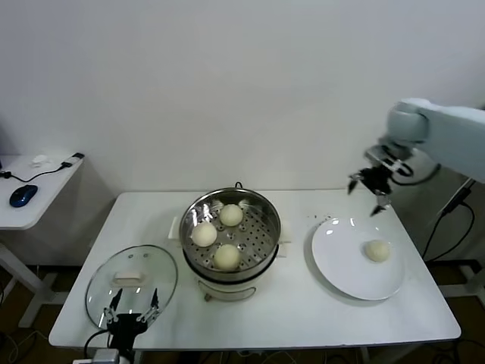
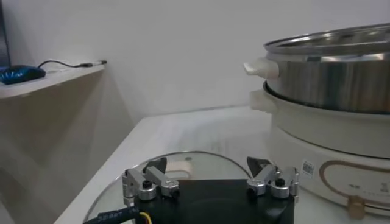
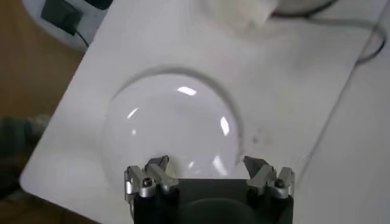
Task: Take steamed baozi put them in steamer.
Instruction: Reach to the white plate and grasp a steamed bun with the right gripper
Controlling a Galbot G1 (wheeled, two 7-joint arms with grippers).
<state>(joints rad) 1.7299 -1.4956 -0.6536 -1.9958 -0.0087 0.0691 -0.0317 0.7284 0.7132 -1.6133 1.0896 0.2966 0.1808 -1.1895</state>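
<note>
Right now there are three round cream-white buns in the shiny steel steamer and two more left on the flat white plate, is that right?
Not quite. The head view shows three round cream-white buns in the shiny steel steamer, but only one bun left on the flat white plate, not two.

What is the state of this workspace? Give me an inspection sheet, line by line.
Surface: white table, no spills seen.
Job's things: steamer holds three baozi; one baozi on white plate.
Clutter: glass lid lies flat beside steamer.
Grippers: left gripper open, over the lid's near edge; right gripper open, raised behind the plate.
Cables: cord hangs off right arm; cable on side desk.
Surroundings: side desk with blue mouse; white wall.
</note>
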